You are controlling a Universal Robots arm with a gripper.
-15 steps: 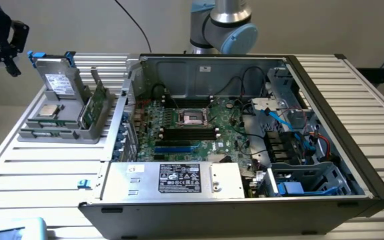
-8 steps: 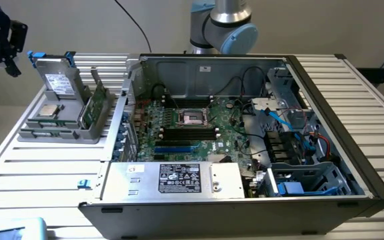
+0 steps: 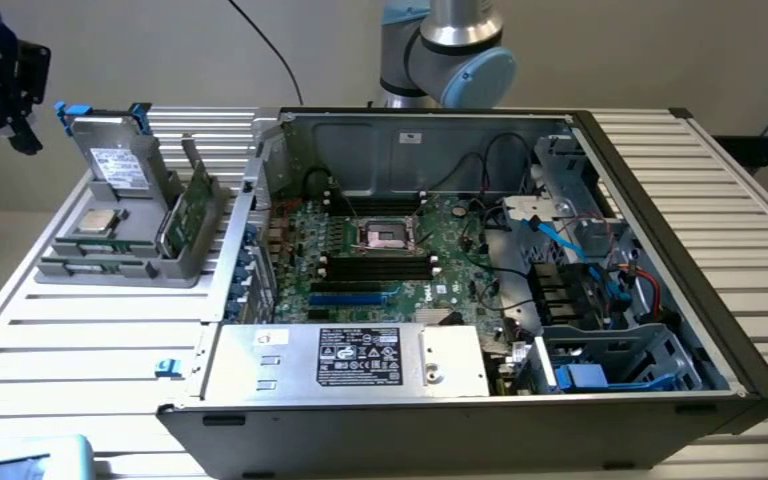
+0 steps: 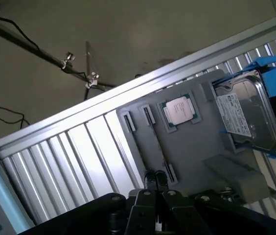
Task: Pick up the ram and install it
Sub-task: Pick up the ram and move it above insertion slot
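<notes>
**Operator:** Where is the ram?

**Spotter:** Your ram (image 3: pixel 195 215) stands on its long edge in the grey tray (image 3: pixel 117 272), on the side of the tray nearest the exterior camera. It sits outside the case, and the tray rests on the slatted table (image 3: pixel 64 340) at the exterior view's left.

**Operator:** And the hand?

**Spotter:** Your gripper (image 3: pixel 17 130) hangs in the air at the exterior view's upper left, well apart from the ram. In the wrist view, the fingertips (image 4: pixel 149 178) are pressed together above the tray.

**Operator:** Can I read any writing?

**Spotter:** Very little.
- **Gripper:** the white lettering on its body reads "ROBOTIQ".
- **Hard drive (image 3: pixel 124 160):** it stands upright in the tray between blue rails. Its white label has dark print too small to read.
- **Processor (image 3: pixel 97 222):** it lies flat in the tray just beside the drive, and its lid markings are too faint to read.
- **Power supply (image 3: pixel 344 355):** it sits at the near edge of the case. It has a black-and-white label with rows of symbols, and you can make out no words. A small white sticker sits beside that label.

**Operator:** And the board?

**Spotter:** The green motherboard (image 3: pixel 458 265) lies flat in the case. Its black memory slots (image 3: pixel 377 265) run just beside the processor socket (image 3: pixel 387 235), on the side toward the power supply.
</notes>
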